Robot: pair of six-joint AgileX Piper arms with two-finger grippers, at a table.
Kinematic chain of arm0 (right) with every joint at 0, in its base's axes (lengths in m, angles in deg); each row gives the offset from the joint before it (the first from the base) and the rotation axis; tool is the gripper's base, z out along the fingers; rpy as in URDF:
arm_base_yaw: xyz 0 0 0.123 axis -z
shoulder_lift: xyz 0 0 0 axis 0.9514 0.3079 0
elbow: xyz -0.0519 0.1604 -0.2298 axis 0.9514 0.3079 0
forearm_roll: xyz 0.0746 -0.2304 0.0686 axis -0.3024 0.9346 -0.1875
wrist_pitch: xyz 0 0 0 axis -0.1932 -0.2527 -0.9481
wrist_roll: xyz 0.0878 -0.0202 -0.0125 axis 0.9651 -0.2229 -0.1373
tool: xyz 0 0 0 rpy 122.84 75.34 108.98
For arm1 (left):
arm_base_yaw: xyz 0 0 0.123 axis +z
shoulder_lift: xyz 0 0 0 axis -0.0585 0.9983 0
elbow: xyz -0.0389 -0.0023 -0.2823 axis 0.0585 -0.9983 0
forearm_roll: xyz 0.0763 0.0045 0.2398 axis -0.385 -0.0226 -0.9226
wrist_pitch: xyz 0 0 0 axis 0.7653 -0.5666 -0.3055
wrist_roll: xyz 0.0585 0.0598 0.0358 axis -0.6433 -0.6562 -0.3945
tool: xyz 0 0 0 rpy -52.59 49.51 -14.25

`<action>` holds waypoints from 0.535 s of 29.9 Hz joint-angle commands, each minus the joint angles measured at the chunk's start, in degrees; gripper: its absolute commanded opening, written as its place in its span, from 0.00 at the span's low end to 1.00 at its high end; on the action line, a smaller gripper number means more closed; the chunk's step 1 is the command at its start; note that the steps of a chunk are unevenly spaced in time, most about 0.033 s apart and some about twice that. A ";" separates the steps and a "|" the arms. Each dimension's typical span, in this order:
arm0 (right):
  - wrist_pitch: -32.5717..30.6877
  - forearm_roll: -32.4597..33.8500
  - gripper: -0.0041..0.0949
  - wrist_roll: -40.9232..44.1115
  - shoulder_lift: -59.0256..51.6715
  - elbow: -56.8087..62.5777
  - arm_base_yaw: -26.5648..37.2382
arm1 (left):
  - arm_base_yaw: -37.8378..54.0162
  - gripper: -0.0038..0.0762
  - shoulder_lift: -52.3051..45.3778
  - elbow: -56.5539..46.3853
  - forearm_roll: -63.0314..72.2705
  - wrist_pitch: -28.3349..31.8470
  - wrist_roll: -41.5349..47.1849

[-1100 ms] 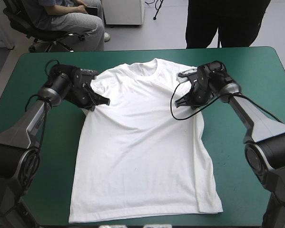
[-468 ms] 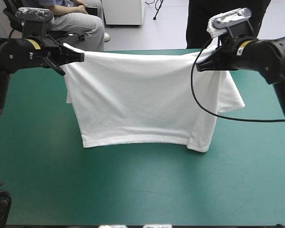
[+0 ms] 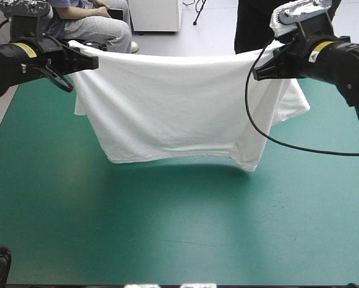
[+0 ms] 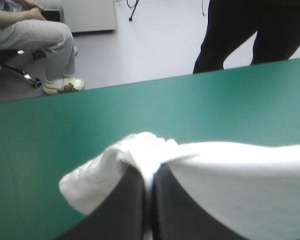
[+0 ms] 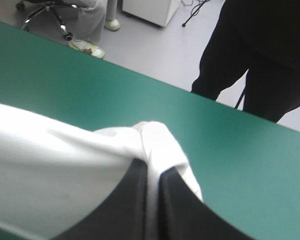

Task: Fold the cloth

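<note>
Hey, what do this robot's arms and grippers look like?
The left arm and right arm are black and bulky, each bearing a yellow label near the wrist. The left gripper and right gripper each have two black fingers, tapering towards the tips.

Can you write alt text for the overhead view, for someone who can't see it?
A white T-shirt hangs stretched between the robot's left hand and right hand, each pinching an upper corner, above a teal-green table.

The teal-green table cover [image 3: 167,240] lies flat and smooth apart from a faint crease.
</note>
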 commanded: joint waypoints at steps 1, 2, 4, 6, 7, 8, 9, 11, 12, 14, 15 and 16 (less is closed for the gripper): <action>12.18 6.30 0.02 0.09 1.66 -1.74 0.28 | -0.20 0.03 0.67 1.40 -0.46 14.31 -0.18; 15.65 8.65 0.02 0.85 3.16 -1.74 0.28 | -0.20 0.03 1.65 1.40 -1.01 17.77 -0.40; 20.70 12.70 0.02 4.30 5.44 -1.74 0.28 | -0.20 0.03 3.77 1.40 -2.49 23.51 -0.40; 24.85 17.41 0.02 9.06 7.46 -1.74 0.28 | -0.20 0.03 5.82 1.40 -4.11 28.30 -0.40; 26.55 19.59 0.02 10.76 8.25 -1.74 0.28 | -0.20 0.03 6.55 1.40 -4.69 29.86 -0.40; 27.66 22.44 0.02 12.76 9.22 -1.74 0.28 | -0.20 0.03 7.36 1.40 -5.44 31.38 -0.40; 28.52 23.82 0.02 13.83 9.77 -1.74 0.28 | -0.20 0.03 8.09 1.40 -5.58 32.51 -0.09; 29.13 24.49 0.02 14.34 10.57 -1.88 0.28 | -0.20 0.03 9.08 1.40 -5.58 33.37 -0.09; 29.13 24.39 0.02 14.34 10.71 -1.88 0.28 | -0.20 0.03 9.41 1.40 -5.58 33.47 0.03; 29.13 24.27 0.02 14.34 11.08 -1.88 0.28 | -0.20 0.03 9.92 1.40 -5.58 33.47 0.03; 29.23 24.13 0.02 14.34 11.22 -1.88 0.28 | -0.20 0.03 10.38 1.40 -5.58 33.47 0.03; 28.98 23.74 0.02 14.34 11.22 -1.88 0.28 | -0.20 0.03 10.52 1.40 -5.32 33.30 0.03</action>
